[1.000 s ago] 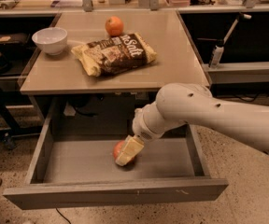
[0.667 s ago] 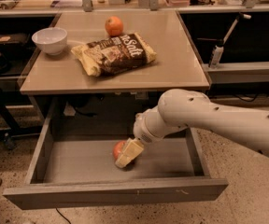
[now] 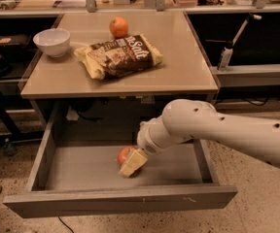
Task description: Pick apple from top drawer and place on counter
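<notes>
- Speckled floor (image 3: 256, 188) lies below and right of the gripper (image 3: 132, 165), which sits in the top drawer (image 3: 72, 174).
- Cluttered workbench (image 3: 43, 5) stands well behind it.
- Dark shelving (image 3: 4, 57) stands to its left.

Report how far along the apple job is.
Done: the top drawer stands open, and the hand is down inside it, against the apple. Under way: securing the apple, which lies on the drawer floor; whether it is gripped cannot be told. Left: lifting it out and setting it on the counter, where bare space shows beside the chip bag.
</notes>
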`<state>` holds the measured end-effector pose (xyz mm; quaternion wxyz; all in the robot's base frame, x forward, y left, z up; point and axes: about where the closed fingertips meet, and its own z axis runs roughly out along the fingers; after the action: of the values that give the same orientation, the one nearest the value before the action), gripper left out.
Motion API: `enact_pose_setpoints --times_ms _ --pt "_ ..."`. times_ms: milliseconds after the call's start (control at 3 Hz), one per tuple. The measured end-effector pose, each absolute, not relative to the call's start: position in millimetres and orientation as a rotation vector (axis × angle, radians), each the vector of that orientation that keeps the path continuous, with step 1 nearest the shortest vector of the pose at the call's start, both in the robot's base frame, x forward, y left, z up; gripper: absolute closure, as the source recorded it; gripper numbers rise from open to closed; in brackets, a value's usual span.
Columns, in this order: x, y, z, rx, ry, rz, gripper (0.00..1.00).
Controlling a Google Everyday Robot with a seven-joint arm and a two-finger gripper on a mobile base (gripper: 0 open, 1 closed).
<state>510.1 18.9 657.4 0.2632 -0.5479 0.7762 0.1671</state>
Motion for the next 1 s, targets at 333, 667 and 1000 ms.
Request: enact_pose_setpoints --times_ms 333,667,1000 --pt "511.3 24.4 646.5 -1.469 2.096 0.439 0.00" --pt "513.8 28.6 634.7 -1.456 2.100 0.447 0.00" --pt "515.3 33.6 621.3 -1.442 2.105 0.470 0.00"
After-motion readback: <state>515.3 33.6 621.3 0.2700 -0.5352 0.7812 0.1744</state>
